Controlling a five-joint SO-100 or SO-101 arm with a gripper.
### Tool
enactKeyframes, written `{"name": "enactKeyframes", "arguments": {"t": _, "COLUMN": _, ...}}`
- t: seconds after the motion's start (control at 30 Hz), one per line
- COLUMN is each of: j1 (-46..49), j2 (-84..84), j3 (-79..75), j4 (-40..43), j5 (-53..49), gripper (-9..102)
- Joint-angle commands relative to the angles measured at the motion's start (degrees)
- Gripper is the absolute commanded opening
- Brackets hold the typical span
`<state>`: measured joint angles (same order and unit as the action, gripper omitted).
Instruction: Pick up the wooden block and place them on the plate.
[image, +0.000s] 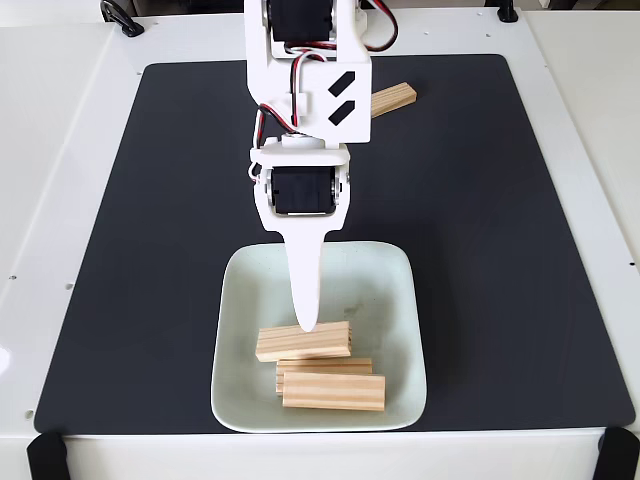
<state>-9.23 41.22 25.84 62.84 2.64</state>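
Black mat (480, 250) carries the plate (400, 290) holding three blocks; the gripper (308, 325) touches the topmost block (303, 342), grip unclear. Lifting carelessly might topple the stack.

A large matte black square mat with rounded corners (520, 250) lies flat on a white tabletop (60, 150), with black clamps at the near left corner (45, 455), near right corner (617, 452) and far edge (508, 12).
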Motion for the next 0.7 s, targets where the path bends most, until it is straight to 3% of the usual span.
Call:
{"name": "enactKeyframes", "arguments": {"t": 0.0, "j1": 0.09, "j2": 0.62, "j3": -2.20, "j4": -0.35, "j5": -0.44, "gripper": 22}}
{"name": "enactKeyframes", "arguments": {"t": 0.4, "j1": 0.09, "j2": 3.60, "j3": 1.76, "j4": 0.26, "j5": -0.44, "gripper": 26}}
{"name": "enactKeyframes", "arguments": {"t": 0.47, "j1": 0.09, "j2": 6.68, "j3": 4.83, "j4": 0.26, "j5": -0.44, "gripper": 21}}
{"name": "enactKeyframes", "arguments": {"t": 0.6, "j1": -0.53, "j2": 14.68, "j3": 13.45, "j4": 0.26, "j5": -0.44, "gripper": 1}}
{"name": "enactKeyframes", "arguments": {"t": 0.67, "j1": -0.97, "j2": 19.42, "j3": 18.46, "j4": 0.26, "j5": -0.44, "gripper": 0}}
